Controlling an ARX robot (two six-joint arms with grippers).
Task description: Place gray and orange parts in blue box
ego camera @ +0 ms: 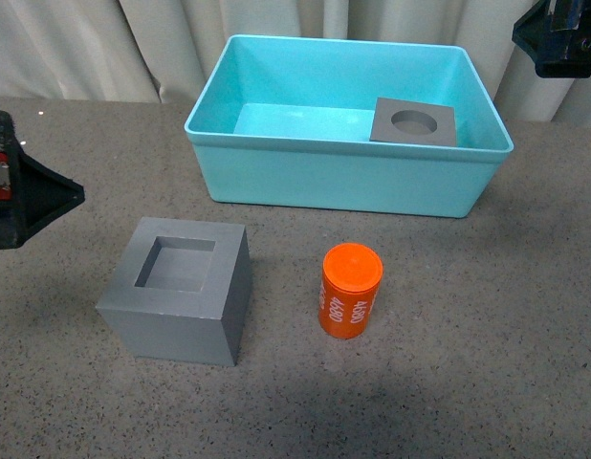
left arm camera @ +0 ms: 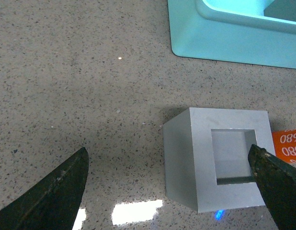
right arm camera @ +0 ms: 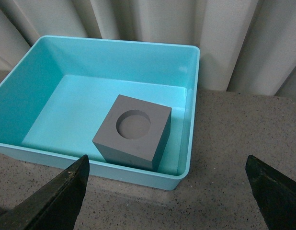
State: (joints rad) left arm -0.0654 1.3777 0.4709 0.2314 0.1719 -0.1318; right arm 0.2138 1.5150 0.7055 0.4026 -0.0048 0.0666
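A gray cube with a square recess stands on the speckled table beside the upright orange cylinder printed "4680". The second gray cube, with a round recess, lies inside the blue box at its right end. My left gripper hovers at the table's left, open. In the left wrist view the left gripper spans the square-recess cube, holding nothing, and the orange cylinder peeks in at the edge. My right gripper is raised at the back right, open and empty. In its wrist view the right gripper looks down on the round-recess cube.
Pale curtains hang right behind the box. The box wall slopes inward, and its left half holds nothing. Bare speckled tabletop extends in front of and to the right of the orange cylinder.
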